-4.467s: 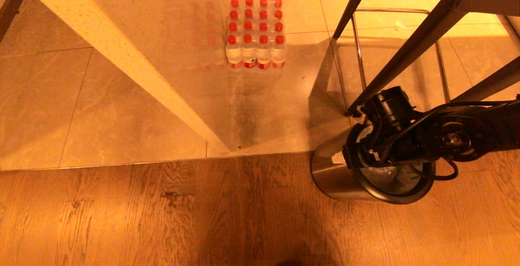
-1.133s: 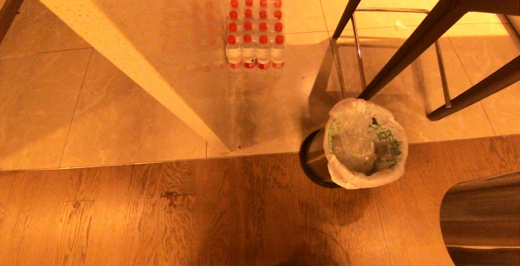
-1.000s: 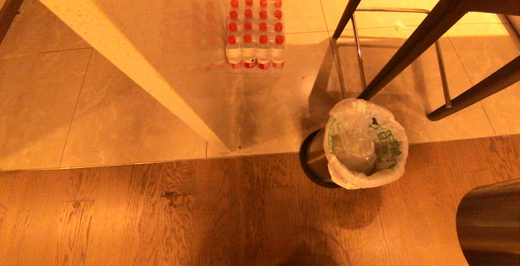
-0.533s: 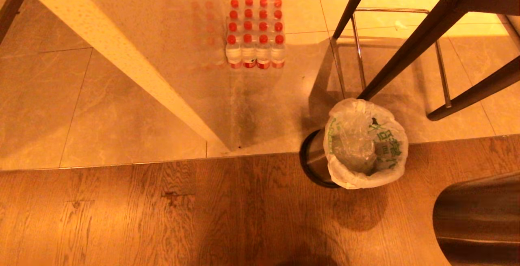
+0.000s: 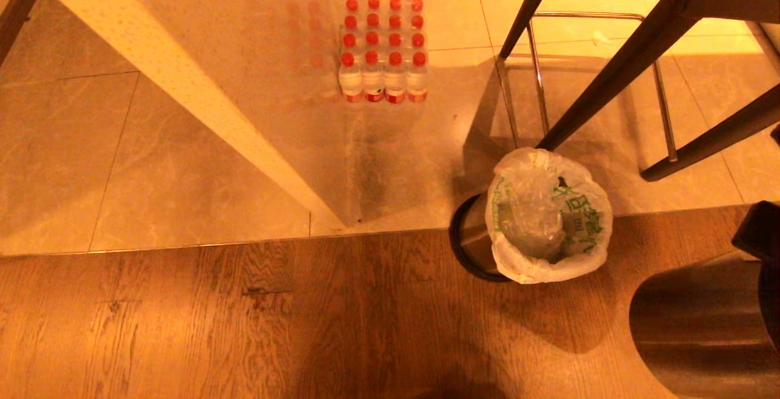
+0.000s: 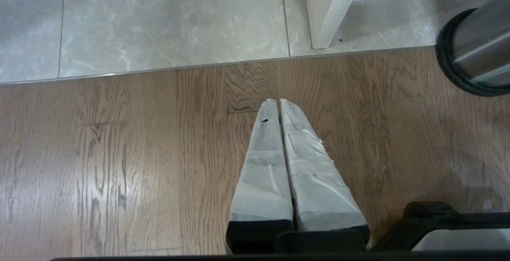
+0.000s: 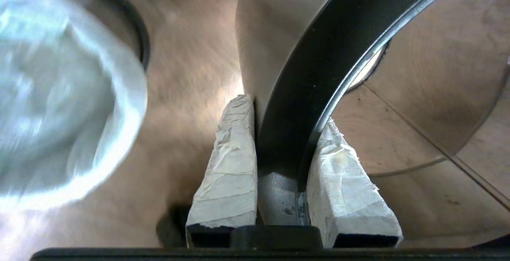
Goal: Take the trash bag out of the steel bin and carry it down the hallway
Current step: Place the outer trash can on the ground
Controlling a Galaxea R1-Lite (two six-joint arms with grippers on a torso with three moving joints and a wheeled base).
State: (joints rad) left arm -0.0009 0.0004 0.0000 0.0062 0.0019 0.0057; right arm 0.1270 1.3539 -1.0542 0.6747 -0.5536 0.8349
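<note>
Trash bag [image 5: 548, 222] lines the steel bin [image 5: 472, 243], crumpled clear plastic inside, a dark chair leg [image 5: 594, 88] just behind the bin and a bottle pack [image 5: 384, 52] well beyond, right end effector [image 7: 285, 109] pinching a steel sleeve [image 5: 694, 326] by its black ring near the bin, left end effector [image 6: 279, 102] pressed together over wood floor.

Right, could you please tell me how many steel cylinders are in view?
2. One, the steel bin, stands at the tile-wood edge with the trash bag draped over it. A second steel cylinder is at the head view's lower right, its black rim clamped by the right gripper.
</note>
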